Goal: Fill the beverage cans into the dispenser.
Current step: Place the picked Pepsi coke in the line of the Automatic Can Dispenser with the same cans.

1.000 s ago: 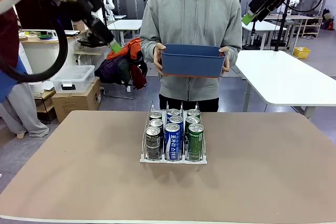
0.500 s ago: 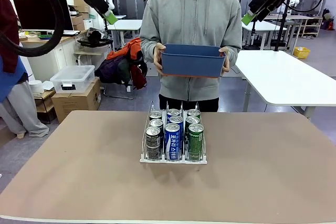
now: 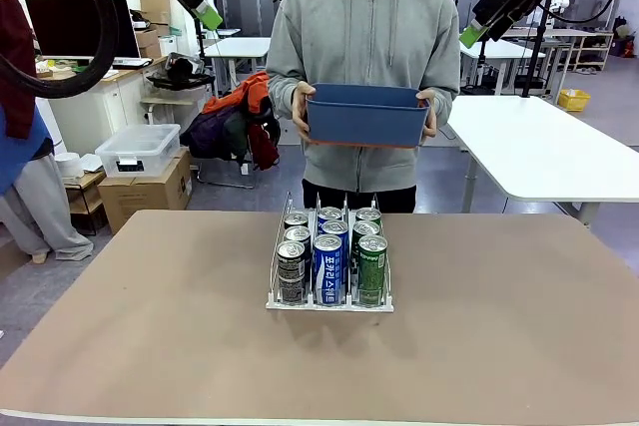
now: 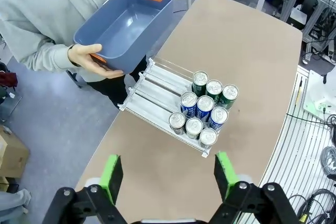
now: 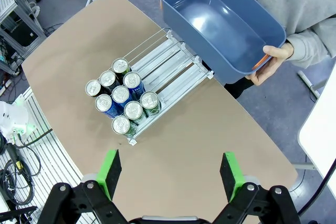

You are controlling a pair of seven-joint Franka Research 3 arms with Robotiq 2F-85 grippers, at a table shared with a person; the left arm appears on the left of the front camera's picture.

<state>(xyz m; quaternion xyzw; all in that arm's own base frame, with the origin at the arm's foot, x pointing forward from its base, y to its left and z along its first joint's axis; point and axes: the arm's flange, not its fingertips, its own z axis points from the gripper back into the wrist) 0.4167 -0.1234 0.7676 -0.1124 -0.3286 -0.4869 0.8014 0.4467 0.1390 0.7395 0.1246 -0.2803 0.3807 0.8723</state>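
Observation:
Several beverage cans [image 3: 329, 258] stand packed at the near end of the clear dispenser [image 3: 278, 246] on the table's middle: black in the left lane, blue-and-white in the centre, green on the right. From above, the cans [image 4: 204, 108] [image 5: 121, 98] fill one end and the dispenser's rails [image 4: 151, 94] [image 5: 176, 70] lie bare toward the person. My left gripper [image 3: 206, 15] [image 4: 168, 174] hangs high at the upper left, open, holding nothing. High at the upper right, the right gripper [image 3: 471, 33] [image 5: 170, 169] is open too, with nothing in it.
A person at the far side holds an empty blue bin [image 3: 366, 115] [image 4: 122, 28] [image 5: 226, 23] with orange handles in both hands, above the table's far edge. The brown table [image 3: 499, 316] is bare around the dispenser. White tables and clutter stand behind.
My left arm has risen and swung up toward the top of the picture. The right arm, the cans and the person's bin have stayed put.

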